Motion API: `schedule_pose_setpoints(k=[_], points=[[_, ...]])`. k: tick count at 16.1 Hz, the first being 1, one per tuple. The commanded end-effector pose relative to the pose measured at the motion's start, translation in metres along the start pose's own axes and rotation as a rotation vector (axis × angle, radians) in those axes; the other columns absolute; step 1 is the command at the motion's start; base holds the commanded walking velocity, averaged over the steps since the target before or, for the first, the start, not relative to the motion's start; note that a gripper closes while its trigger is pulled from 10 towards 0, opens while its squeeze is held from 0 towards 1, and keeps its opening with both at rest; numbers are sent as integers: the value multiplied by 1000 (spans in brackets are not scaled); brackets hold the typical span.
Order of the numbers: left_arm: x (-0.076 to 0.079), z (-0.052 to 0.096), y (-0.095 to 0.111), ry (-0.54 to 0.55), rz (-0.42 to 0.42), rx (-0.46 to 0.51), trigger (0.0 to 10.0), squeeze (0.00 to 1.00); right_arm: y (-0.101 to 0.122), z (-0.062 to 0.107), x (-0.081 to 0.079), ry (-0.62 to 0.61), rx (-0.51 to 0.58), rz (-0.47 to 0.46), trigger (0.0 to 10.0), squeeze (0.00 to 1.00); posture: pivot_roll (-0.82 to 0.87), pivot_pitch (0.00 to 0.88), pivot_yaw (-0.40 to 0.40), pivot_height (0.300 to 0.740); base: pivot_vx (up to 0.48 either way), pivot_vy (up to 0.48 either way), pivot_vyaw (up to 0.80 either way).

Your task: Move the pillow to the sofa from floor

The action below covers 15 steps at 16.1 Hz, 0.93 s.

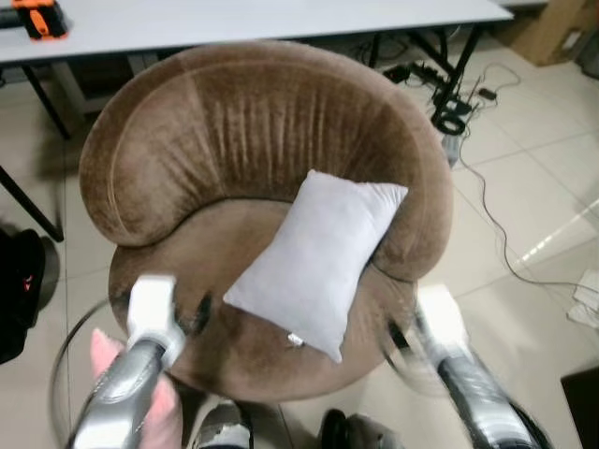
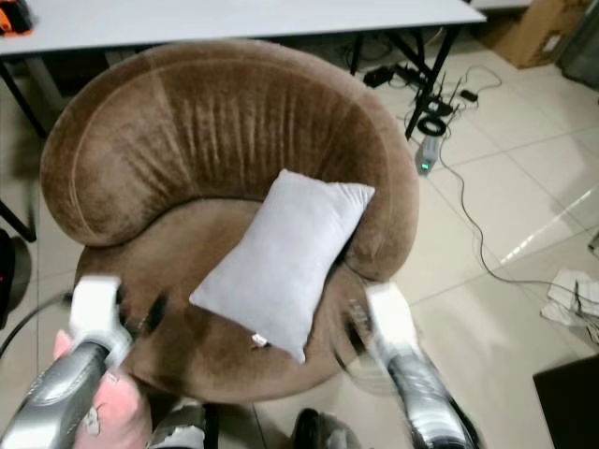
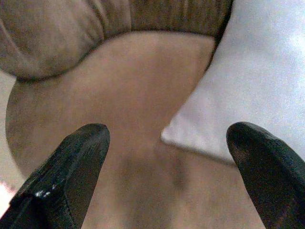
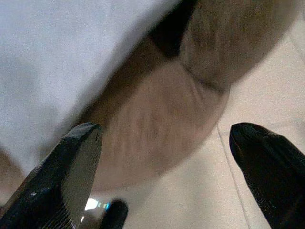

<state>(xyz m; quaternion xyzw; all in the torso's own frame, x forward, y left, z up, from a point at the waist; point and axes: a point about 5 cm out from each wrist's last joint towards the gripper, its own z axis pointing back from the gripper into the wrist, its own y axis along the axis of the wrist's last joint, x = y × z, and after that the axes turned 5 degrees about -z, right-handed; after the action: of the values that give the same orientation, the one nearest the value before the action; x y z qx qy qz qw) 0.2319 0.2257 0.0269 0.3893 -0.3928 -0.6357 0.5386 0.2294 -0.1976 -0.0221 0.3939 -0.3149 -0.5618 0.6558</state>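
Now, far left: dark bag (image 1: 19, 290) on the tiled floor (image 1: 524, 187), partly cut off by the frame edge. Top left, orange tool (image 1: 39, 17) sits on the white desk (image 1: 253, 19) running behind the sofa (image 1: 215, 131).

Left gripper (image 3: 164, 143) hangs over the front-left part of the seat, jaws spread wide w/ nothing between them; left wrist view has bare brown cushion under them and the pillow's corner just beside one finger, not touching. Left arm (image 1: 131, 383) comes up from the bottom edge; a pinkish shape next to it, can't tell what.

Centre: sofa is a round brown velvet tub chair w/ a curved back. Pillow (image 1: 314, 257) — pale grey, rectangular — lies on the seat, set diagonally, upper corner leaning against the right side of the backrest, lower corner near the seat's front edge. Small tag at that lower edge.

Right gripper (image 4: 167, 143) is at the seat's front-right edge, jaws also wide apart and empty; right wrist view has pillow, seat rim and floor tiles beyond. Right arm (image 1: 468, 374) blurred.

Right of sofa: cables and a power strip (image 1: 449, 122) on the floor, cardboard box (image 1: 552, 28) top right.
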Motion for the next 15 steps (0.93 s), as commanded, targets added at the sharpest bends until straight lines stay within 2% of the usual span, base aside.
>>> schedule_pose_setpoints(k=[1, 3, 5, 7, 10, 14, 15], points=[[12, 0, 1, -80, 3, 9, 10000, 0, 6, 5, -6, 46, 55, -20, 10000, 0, 152, 164, -59, 740, 0, 0, 0], [27, 0, 3, -170, 11, 48, 10000, 0, 9, 20, -14, 104, 97, -42, 10000, 0, 116, 155, -55, 740, 0, 0, 0], [40, -6, 4, -180, 34, 58, 10000, 0, 19, 20, -16, 43, 135, -69, 10000, 0, 93, 145, -59, 740, 0, 0, 0], [47, -12, 10, -176, 29, 66, 10000, 0, 22, 19, -17, 21, 114, -83, 10000, 0, 81, 139, -59, 740, 0, 0, 0], [47, -18, 28, -150, 8, 111, 10000, 0, 27, 17, -18, -8, 103, -85, 10000, 0, 82, 148, -53, 740, 0, 0, 0], [52, -18, 33, -149, 10, 132, 10000, 0, 31, 16, -14, -58, 111, -97, 10000, 0, 83, 144, -52, 740, 0, 0, 0], [47, -14, 37, -103, 50, 177, 10000, 0, 44, 21, -7, -114, 208, -96, 10000, 0, 88, 140, -61, 740, 0, 0, 0]])
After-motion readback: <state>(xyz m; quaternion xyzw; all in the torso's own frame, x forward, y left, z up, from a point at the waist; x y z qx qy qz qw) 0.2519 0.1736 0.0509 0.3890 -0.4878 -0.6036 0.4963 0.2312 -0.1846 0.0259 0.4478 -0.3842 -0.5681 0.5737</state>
